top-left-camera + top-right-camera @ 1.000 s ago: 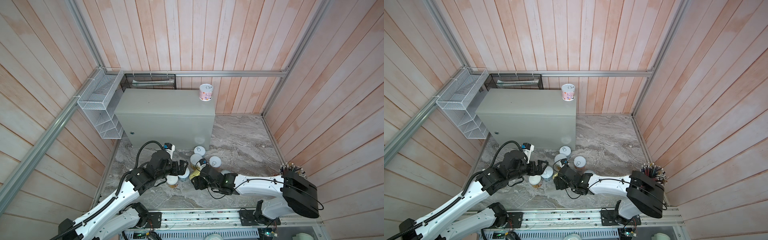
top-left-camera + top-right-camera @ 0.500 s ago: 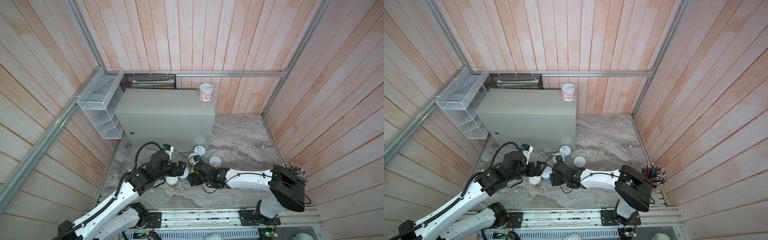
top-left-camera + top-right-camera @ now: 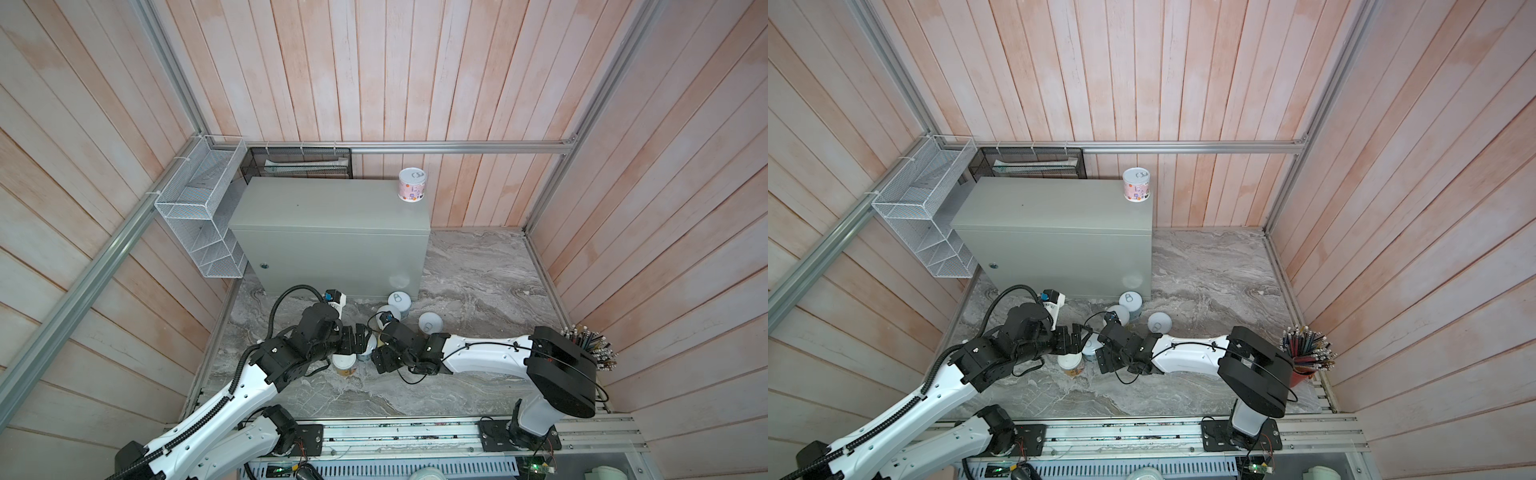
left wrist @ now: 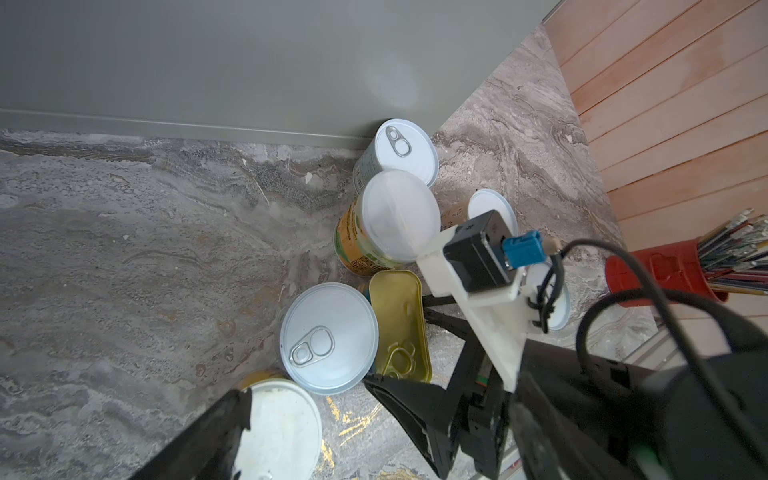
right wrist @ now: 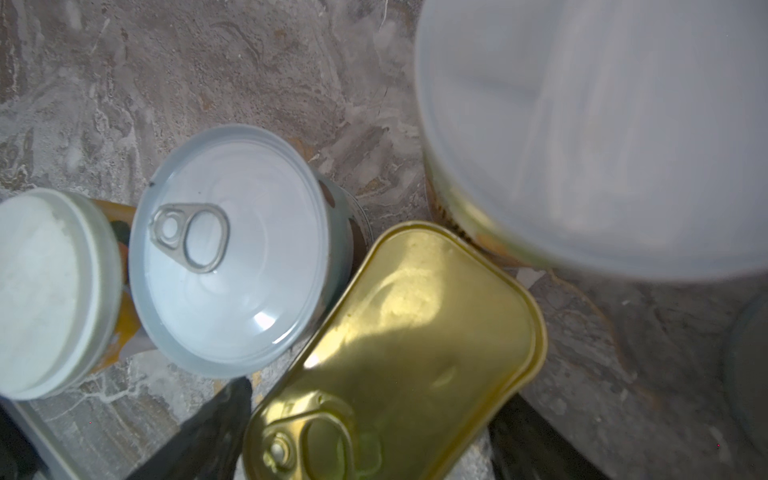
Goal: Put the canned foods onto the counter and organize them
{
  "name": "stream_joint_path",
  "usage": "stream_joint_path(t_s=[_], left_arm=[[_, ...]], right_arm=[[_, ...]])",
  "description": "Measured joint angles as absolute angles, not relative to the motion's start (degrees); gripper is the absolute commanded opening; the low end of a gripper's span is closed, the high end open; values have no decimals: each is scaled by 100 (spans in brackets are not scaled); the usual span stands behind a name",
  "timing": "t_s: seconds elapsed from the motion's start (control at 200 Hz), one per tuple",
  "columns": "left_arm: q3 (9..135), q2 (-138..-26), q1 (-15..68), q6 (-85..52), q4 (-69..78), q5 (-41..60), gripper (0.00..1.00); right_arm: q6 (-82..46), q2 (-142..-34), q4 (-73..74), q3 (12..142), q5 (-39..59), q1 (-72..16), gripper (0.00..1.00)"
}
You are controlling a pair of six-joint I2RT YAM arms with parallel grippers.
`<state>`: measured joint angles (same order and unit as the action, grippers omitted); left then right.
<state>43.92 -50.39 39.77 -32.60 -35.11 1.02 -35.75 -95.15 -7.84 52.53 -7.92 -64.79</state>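
**Grippers facing each other over cans on the marble**

Both top views are showing the counter (image 3: 328, 208) (image 3: 1054, 205) standing against the back wall. A single pink-labelled can (image 3: 411, 185) (image 3: 1136, 185) is sitting upright at its far right corner. The other cans are sitting on the marble floor (image 3: 478, 282) in front of it. There the left gripper (image 3: 361, 338) and the right gripper (image 3: 380, 361) are facing each other, low and close together. From above, the arms are covering much of the cluster. A white-lidded orange can (image 3: 345, 366) is peeking out just beside the left gripper.

The left wrist view is revealing what the arms are hiding: a gold-topped tin (image 4: 399, 324) lying flat, just beside a pull-tab can (image 4: 328, 336). The left gripper (image 4: 307, 415) is standing spread wide and holding nothing. Its fingers (image 4: 208, 440) are hovering above the cans. Further off, a plastic-lidded can (image 4: 399, 218) and a second pull-tab can (image 4: 405, 151) are sitting by the counter's front corner. A red cup of pencils (image 4: 665, 270) is standing at the floor's edge.

Both wrist views are showing the right gripper (image 5: 370, 399) straddling the pull-tab end of the gold-topped tin (image 5: 415, 332). Its fingers (image 5: 199, 436) are sitting close on either side. Whether they are pinching the tin or merely bracketing it, I cannot tell.
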Motion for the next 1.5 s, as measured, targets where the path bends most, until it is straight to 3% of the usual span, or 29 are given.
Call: stream_joint_path(t_s=[0.18,0.345,0.9,1.11,1.5], left_arm=[[4392,-5041,3975,-3260,-3518,102,100],[4392,-5041,3975,-3260,-3518,102,100],[4392,-4989,3975,-3280,-3570,99,100],[4392,-4928,3975,-3308,-3649,93,100],[4392,-4928,3975,-3321,-3693,51,100]], right_arm=[[-3780,-9485,-875,5251,-847,-6528,65],[-3964,-9266,-904,5037,-913,-6534,58],[-4331,-9194,-1422,4681,-1518,-6521,64],[-4228,-9026,-1247,4523,-1597,-6521,70],[-3887,-8921,-989,4495,-1780,-6477,62]])
